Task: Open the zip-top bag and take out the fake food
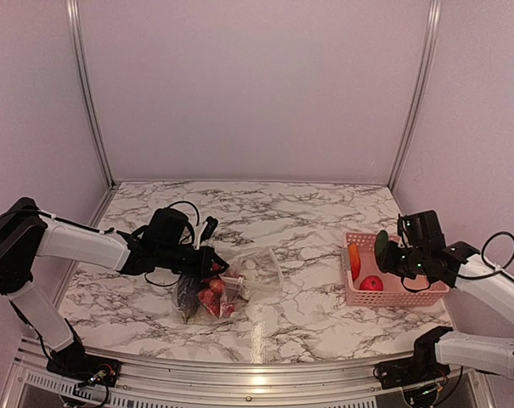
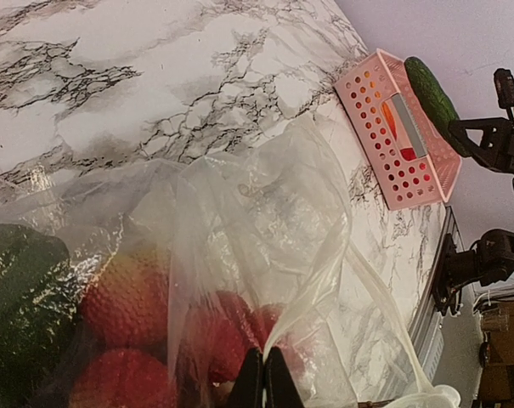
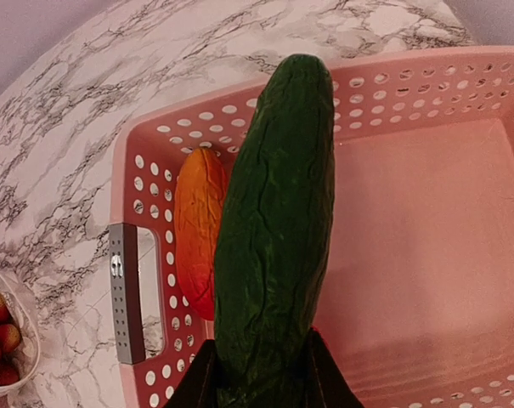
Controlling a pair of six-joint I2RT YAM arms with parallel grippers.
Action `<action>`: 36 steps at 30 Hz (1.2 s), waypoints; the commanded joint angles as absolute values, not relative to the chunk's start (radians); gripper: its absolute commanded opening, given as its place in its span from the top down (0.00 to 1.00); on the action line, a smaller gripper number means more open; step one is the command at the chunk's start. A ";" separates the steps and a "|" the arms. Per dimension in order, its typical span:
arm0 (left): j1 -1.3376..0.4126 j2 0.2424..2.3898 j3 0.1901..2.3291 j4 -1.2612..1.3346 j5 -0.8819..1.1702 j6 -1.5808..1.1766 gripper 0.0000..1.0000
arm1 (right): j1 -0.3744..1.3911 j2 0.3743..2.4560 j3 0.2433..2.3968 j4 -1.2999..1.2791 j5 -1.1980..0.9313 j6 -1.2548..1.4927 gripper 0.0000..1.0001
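The clear zip-top bag [image 1: 248,276] lies on the marble table left of centre; it also fills the left wrist view [image 2: 265,221]. Inside it are red pieces [image 2: 125,306] and a dark green piece [image 2: 19,297]. My left gripper [image 2: 266,378] is shut on a fold of the bag's plastic near its mouth and shows in the top view [image 1: 207,265]. My right gripper [image 3: 258,374] is shut on the dark green cucumber [image 3: 278,221] and holds it over the pink basket [image 3: 409,229]. In the top view the cucumber [image 1: 381,248] is above the basket's left end [image 1: 352,293].
An orange-red piece [image 3: 197,225] lies in the basket by its left wall, and a red round piece [image 1: 372,283] shows there too. The basket has a grey handle [image 3: 126,289]. The table's front rail runs near the arm bases.
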State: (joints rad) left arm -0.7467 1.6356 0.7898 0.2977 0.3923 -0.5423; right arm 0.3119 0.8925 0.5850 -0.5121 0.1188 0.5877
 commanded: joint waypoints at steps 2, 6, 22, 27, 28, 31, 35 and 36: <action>-0.735 1.634 0.805 0.299 0.391 -0.535 1.00 | 0.290 0.905 0.580 -0.446 0.136 0.579 0.74; -0.733 1.634 0.804 0.299 0.392 -0.535 1.00 | 0.252 0.924 0.572 -0.424 0.124 0.547 0.64; -0.730 1.625 0.806 0.295 0.396 -0.536 1.00 | 0.209 0.949 0.589 -0.309 -0.111 0.378 0.47; -0.730 1.608 0.799 0.296 0.397 -0.536 1.00 | 0.216 0.986 0.631 -0.252 -0.244 0.326 0.46; -0.729 1.601 0.795 0.302 0.401 -0.534 1.00 | 0.223 0.996 0.638 -0.240 -0.267 0.323 0.45; -0.730 1.578 0.785 0.307 0.401 -0.531 1.00 | 0.276 1.026 0.646 -0.202 -0.301 0.330 0.43; -0.729 1.553 0.774 0.311 0.407 -0.528 1.00 | 0.382 1.078 0.654 -0.128 -0.315 0.351 0.43; -0.730 1.546 0.770 0.319 0.411 -0.529 1.00 | 0.402 1.097 0.660 -0.111 -0.325 0.357 0.43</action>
State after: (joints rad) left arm -0.7372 1.5898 0.7891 0.2985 0.3950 -0.5404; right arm 0.3283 1.0492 0.6121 -0.2050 -0.2626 0.3534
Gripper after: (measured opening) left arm 0.013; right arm 0.572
